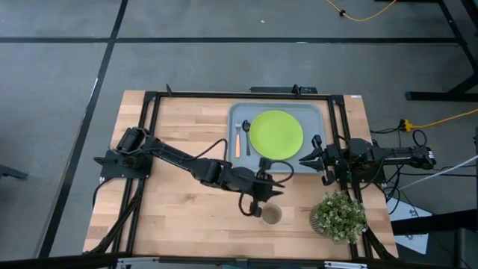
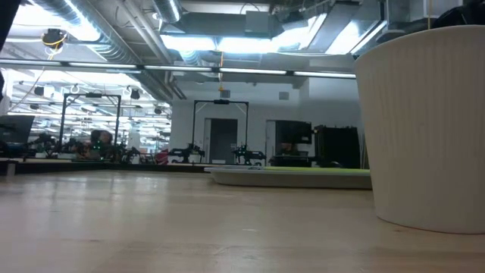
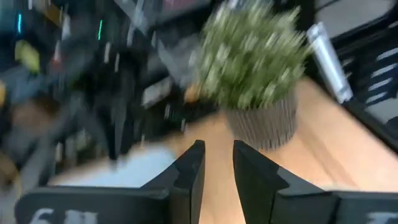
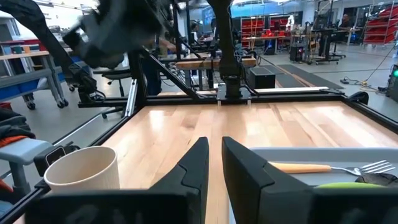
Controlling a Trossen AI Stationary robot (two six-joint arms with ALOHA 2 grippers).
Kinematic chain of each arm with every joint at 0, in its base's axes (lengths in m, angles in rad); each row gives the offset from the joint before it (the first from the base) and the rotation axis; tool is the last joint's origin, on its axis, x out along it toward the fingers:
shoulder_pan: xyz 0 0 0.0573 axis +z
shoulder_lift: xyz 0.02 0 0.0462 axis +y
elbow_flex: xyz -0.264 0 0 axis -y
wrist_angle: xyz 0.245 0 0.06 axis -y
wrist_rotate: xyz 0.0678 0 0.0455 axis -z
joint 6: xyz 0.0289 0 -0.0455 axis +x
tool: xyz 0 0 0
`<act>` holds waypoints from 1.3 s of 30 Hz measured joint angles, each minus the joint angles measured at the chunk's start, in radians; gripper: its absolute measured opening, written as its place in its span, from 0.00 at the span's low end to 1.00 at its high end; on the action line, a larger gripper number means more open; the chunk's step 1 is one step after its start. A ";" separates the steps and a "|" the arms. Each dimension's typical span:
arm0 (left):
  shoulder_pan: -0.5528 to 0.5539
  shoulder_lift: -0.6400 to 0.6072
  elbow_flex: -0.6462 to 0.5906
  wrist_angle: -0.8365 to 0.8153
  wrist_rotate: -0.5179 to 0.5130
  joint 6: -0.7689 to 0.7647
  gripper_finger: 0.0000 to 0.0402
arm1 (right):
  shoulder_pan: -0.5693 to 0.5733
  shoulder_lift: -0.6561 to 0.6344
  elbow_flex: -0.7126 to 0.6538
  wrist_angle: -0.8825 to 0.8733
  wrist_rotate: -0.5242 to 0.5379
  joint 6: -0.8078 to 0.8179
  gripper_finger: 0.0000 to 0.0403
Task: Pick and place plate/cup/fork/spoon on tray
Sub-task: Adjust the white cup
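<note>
Wooden tabletop [image 1: 179, 127]: wide bare run from 9 o'clock through 11 o'clock of the table centre; left arm reaches across there.

Large grey-blue rectangular tray [image 1: 317, 112] at 1 o'clock, raised rim all round. Flat round lime-green plate [image 1: 276, 131] fills its middle; orange-handled fork [image 1: 238, 139] and slim dark spoon [image 1: 246, 134] lie along the strip at 9 o'clock of the plate. Little bare tray floor shows.

Small tan cup [image 1: 270, 216] at 5 o'clock, left gripper [image 1: 267, 203] just beside it at its 11 o'clock. Bushy potted plant in a ribbed pot [image 1: 340, 215] at 3 o'clock of the cup; narrow gap between the two.

Right gripper [image 1: 305, 158] sits near the tray's 5 o'clock corner, fingers nearly together.
</note>
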 joint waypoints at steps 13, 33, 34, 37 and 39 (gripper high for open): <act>-0.012 0.000 0.000 0.399 -0.196 0.403 0.19 | 0.000 0.000 0.000 -0.028 0.000 0.001 0.13; 0.070 0.010 0.187 -0.495 0.163 -0.542 0.19 | 0.000 0.000 0.000 -0.029 0.000 0.053 0.13; 0.082 0.022 0.188 -0.490 0.180 -0.584 0.19 | 0.000 0.000 0.000 -0.033 0.000 0.053 0.13; 0.105 0.064 0.187 -0.494 0.223 -0.676 0.19 | 0.000 0.000 0.000 -0.056 0.000 0.053 0.13; 0.112 0.092 0.187 -0.489 0.269 -0.708 0.19 | 0.000 0.001 0.000 -0.056 0.000 0.053 0.13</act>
